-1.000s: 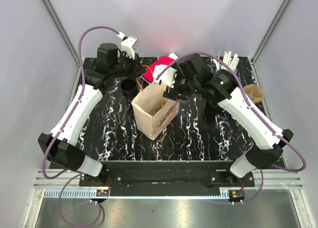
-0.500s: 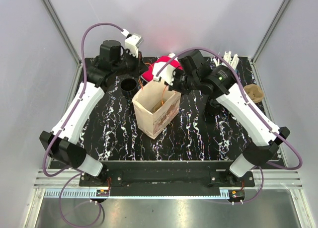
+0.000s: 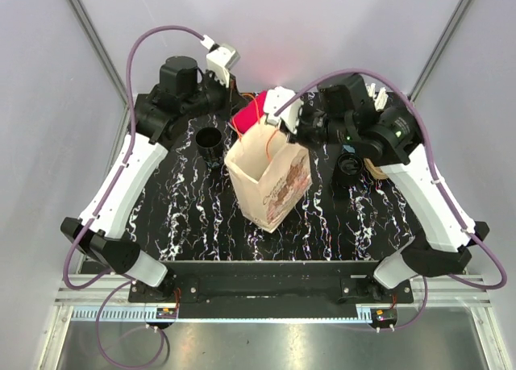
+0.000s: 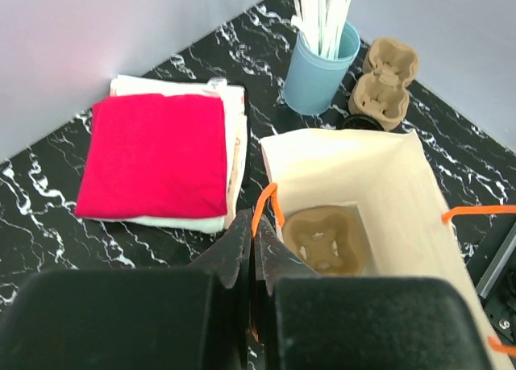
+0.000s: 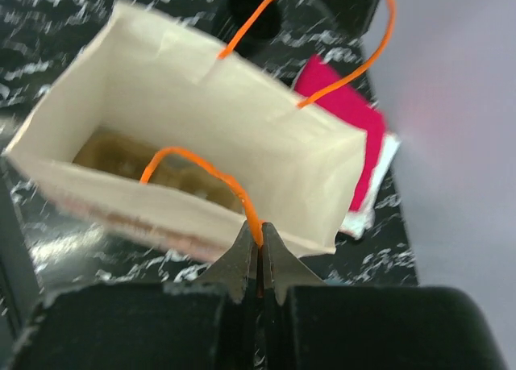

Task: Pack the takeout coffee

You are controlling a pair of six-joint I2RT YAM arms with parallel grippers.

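Left jaws pinch one orange cord handle (image 4: 264,194) of tan paper bag (image 3: 278,189), centre frame; right jaws pinch other orange handle (image 5: 201,162), likely spreading mouth; brown pulp tray (image 4: 325,239) inside.

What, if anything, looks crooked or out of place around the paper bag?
The paper bag stands diagonal to the table's edges, with the left gripper and right gripper each pinching an orange handle. Nothing looks spilled or torn; the cup carrier lies flat inside.

Overhead and both downward wrist views share the bag (image 3: 278,185).
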